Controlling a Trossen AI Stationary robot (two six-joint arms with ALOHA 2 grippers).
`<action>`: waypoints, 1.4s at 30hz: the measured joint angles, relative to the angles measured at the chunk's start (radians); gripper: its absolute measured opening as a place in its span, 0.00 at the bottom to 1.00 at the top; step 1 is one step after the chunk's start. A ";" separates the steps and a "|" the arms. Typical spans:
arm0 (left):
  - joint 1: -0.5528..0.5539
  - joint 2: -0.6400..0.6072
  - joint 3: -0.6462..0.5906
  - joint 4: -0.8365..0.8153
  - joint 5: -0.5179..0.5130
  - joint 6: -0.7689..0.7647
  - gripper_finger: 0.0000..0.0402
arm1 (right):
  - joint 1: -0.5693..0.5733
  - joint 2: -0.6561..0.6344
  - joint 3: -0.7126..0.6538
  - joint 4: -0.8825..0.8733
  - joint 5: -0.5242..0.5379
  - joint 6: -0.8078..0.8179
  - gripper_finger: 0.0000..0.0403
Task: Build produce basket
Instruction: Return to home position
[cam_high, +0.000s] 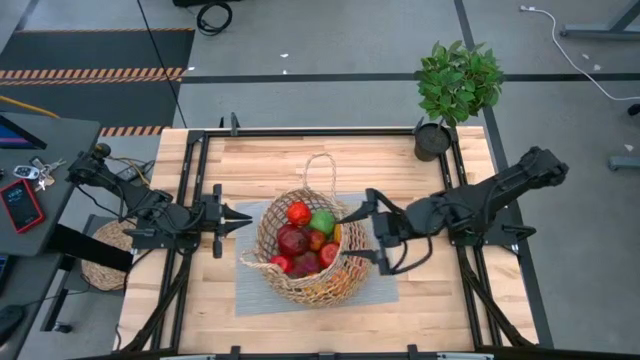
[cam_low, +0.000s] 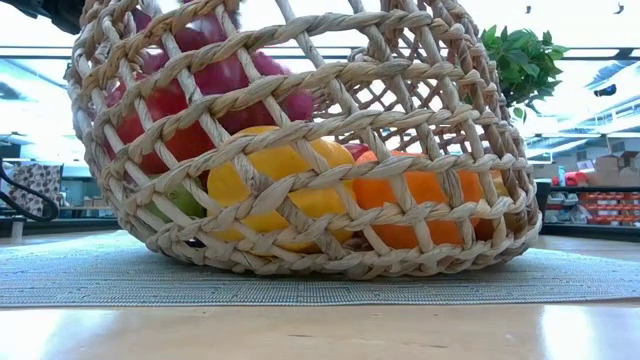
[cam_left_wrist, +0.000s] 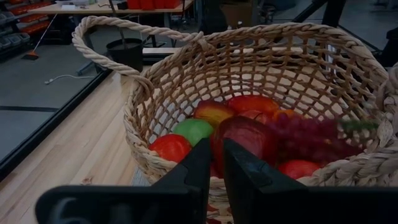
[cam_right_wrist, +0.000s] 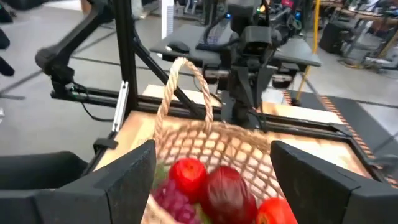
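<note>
left gripper (cam_high: 248, 217): fingers together, only a thin slit between them in its wrist view (cam_left_wrist: 216, 150). Holds nothing. Tips point at the basket's left wall, just short of it, no contact visible.

basket (cam_high: 325, 292): mid-table on a grey mat (cam_high: 250, 292), between the two grippers. One loop handle (cam_high: 320, 168) lies toward the far edge of the table (cam_high: 200, 320). The produce (cam_high: 297, 240) is all inside: red pieces, a green one (cam_high: 322, 221), purple grapes (cam_left_wrist: 311, 138).

Low view: the basket fills the frame, top cut off. A yellow piece (cam_low: 270, 175) and an orange piece (cam_low: 420, 200) show only through the weave. Bottom layer is hidden from above.

right gripper (cam_high: 348, 240): fingers spread wide, empty, the gap (cam_right_wrist: 212, 152) as wide as the produce pile behind it. Tips sit over the basket's right rim; can't tell if they touch it.

potted plant (cam_high: 458, 80): far-right table corner, well clear.

Red device (cam_high: 20, 205) on the side desk at left: screen text too small to read.
</note>
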 joint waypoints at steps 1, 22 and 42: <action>0.000 0.000 0.000 0.000 0.000 0.000 0.12 | 0.017 -0.017 -0.012 -0.012 0.028 0.000 0.79; 0.000 0.000 0.000 0.000 0.000 0.000 0.12 | 0.212 -0.645 -0.714 0.315 0.181 0.042 0.79; 0.000 0.000 0.000 0.000 0.000 0.000 0.12 | -0.063 -0.944 -1.178 0.697 -0.279 0.028 0.44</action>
